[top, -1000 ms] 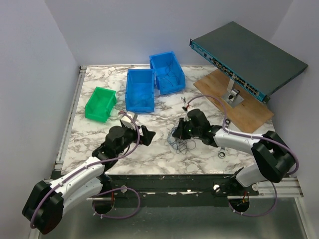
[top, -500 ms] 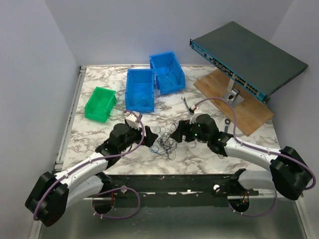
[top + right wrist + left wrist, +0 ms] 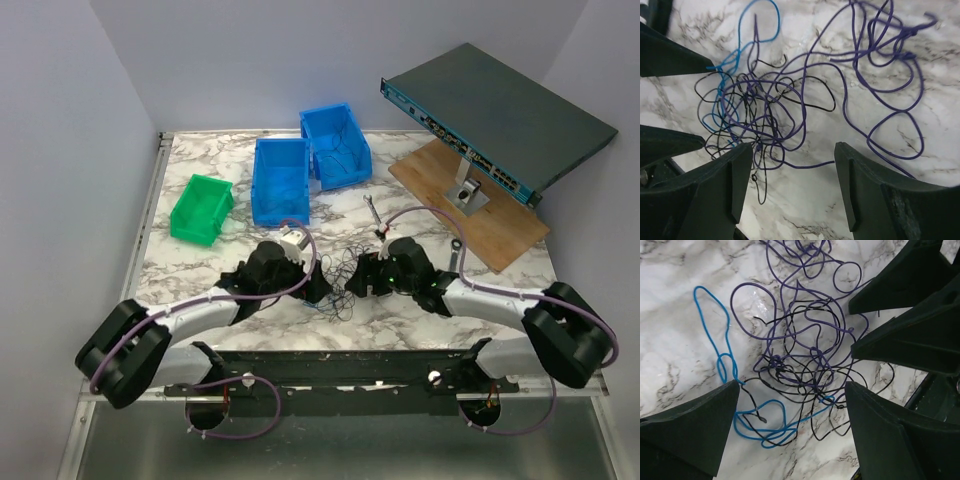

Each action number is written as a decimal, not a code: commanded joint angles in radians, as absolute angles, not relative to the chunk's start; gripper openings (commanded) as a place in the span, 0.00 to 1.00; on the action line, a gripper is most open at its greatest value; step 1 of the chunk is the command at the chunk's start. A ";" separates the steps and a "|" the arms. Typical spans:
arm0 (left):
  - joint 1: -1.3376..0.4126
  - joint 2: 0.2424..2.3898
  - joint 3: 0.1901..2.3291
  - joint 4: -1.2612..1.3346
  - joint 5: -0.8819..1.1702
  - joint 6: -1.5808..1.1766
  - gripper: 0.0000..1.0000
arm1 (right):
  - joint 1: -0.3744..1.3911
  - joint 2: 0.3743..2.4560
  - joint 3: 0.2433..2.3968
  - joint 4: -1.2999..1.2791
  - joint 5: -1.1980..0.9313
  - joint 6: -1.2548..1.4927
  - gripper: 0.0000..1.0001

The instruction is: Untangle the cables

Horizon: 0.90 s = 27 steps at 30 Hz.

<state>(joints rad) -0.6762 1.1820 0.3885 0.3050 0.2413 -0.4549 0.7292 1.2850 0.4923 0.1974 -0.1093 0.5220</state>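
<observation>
Tangled cables (image 3: 335,284) flat on tabletop (image 3: 190,265), front middle, between both arms. Left fingers (image 3: 695,430) spread wide, gripping nothing; right fingers (image 3: 865,190) likewise. Clump directly under both pairs, equally near; no clear long axis.

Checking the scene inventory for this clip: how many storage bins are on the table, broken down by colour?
Blue bins: 2
Green bin: 1
Total: 3
</observation>
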 commanded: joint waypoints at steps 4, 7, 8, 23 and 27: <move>-0.700 1.366 0.526 0.235 0.348 -0.471 0.83 | 0.729 1.408 0.507 0.296 -0.208 0.539 0.67; -0.700 1.393 0.549 0.214 0.345 -0.467 0.74 | 0.731 1.421 0.508 0.309 -0.212 0.539 0.53; -0.700 1.396 0.554 0.210 0.344 -0.464 0.70 | 0.731 1.425 0.509 0.310 -0.216 0.538 0.43; -0.699 1.092 0.411 0.233 0.056 -0.445 0.13 | 0.730 1.149 0.473 0.083 0.262 0.599 0.01; -0.698 1.131 0.449 0.166 0.009 -0.454 0.21 | 0.730 1.055 0.445 0.055 0.350 0.593 0.01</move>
